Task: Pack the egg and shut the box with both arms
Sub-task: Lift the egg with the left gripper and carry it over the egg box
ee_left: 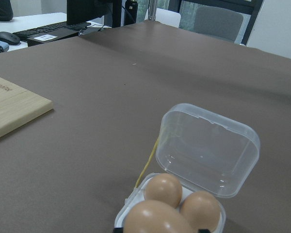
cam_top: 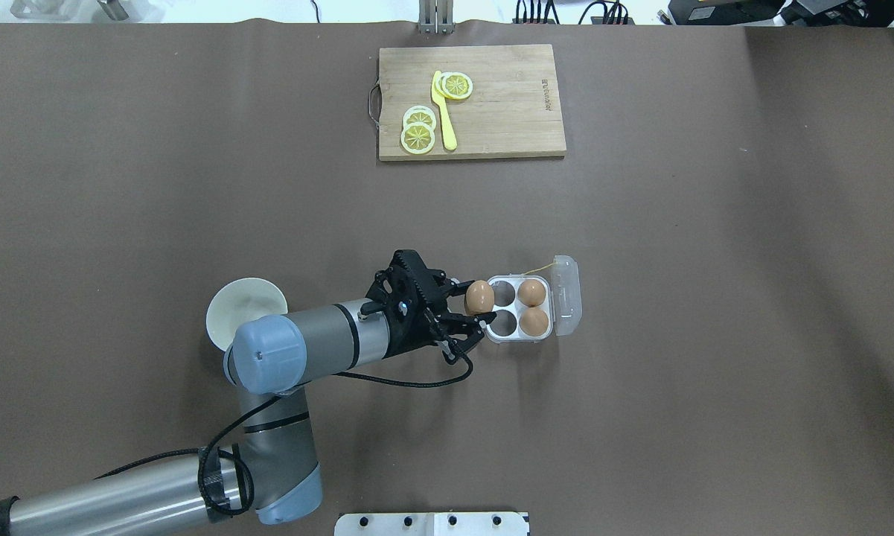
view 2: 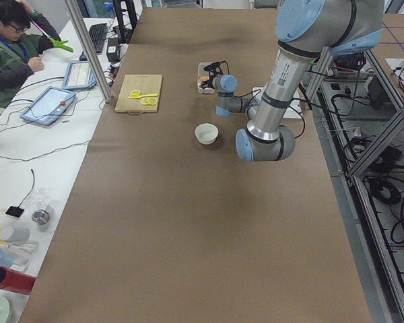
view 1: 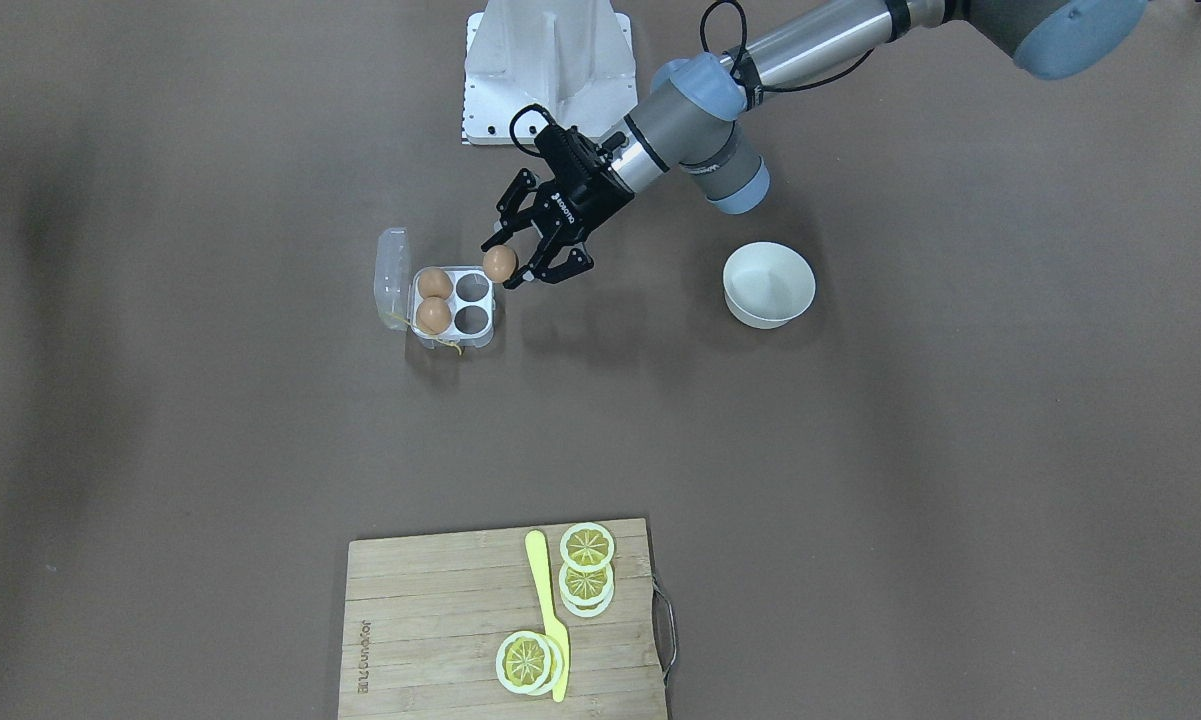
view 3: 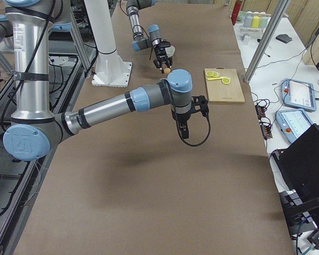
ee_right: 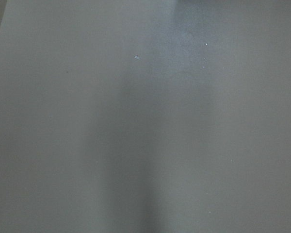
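Left claw [view 1: 505, 266]: clamped on the egg [cam_top: 479, 297], held at the box's [cam_top: 518, 309] rim beside its empty cells.
Box: on the tabletop [cam_top: 714, 335], lid [cam_top: 568, 294] open; two more eggs [cam_top: 531, 292] in the far cells.
Right claw [view 3: 182, 129]: seen only from the side; wide open.
Hidden: my left wrist view cuts the held egg off, and it covers the near cells.
Writing: stamp on the cutting board [view 1: 440, 600], white letters on my left claw; both too small to read.

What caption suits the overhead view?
Left end effector carries an egg at the edge of the open, half-filled box.
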Robot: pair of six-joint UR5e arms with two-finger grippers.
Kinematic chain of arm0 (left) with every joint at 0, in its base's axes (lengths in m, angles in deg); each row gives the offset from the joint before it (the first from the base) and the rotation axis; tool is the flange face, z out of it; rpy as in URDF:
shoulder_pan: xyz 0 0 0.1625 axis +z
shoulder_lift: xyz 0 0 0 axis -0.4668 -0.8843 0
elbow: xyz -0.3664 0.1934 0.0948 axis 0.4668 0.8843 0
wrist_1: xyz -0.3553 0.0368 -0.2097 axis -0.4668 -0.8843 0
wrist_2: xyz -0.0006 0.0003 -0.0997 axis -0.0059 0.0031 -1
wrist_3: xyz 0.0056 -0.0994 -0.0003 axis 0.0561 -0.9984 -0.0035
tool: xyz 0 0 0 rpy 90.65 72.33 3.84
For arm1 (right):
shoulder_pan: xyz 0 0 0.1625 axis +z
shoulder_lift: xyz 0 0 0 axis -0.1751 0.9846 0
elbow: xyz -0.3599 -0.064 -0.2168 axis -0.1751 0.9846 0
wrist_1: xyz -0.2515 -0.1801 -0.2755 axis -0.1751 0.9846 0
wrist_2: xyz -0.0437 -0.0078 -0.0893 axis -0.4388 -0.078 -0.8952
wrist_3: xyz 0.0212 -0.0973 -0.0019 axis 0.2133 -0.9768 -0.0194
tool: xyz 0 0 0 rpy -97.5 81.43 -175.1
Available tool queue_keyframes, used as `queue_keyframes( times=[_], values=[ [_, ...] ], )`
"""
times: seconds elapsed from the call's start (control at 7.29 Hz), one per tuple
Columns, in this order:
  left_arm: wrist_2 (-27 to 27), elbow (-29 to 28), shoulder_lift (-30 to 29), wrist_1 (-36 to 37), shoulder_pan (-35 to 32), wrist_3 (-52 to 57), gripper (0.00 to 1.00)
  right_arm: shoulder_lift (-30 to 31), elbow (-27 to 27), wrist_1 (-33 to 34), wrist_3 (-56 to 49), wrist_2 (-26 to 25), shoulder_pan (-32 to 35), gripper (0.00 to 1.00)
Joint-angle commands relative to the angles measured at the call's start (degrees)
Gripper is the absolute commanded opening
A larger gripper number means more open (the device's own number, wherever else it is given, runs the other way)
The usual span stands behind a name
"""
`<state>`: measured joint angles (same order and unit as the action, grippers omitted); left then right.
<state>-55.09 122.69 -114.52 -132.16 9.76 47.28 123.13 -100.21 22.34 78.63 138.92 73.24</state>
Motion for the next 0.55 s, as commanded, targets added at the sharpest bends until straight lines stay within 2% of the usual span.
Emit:
queue_keyframes(
  times=[0.0,0.41],
  values=[
    [2.19,-2.95,-2.58,0.15,1.11,0.38,0.00,0.00,0.08,0.09,0.02,0.07,0.00,1.00],
    [2.37,-5.85,-5.40,0.24,1.11,0.38,0.00,0.00,0.16,0.09,0.02,0.07,0.00,1.00]
  ],
)
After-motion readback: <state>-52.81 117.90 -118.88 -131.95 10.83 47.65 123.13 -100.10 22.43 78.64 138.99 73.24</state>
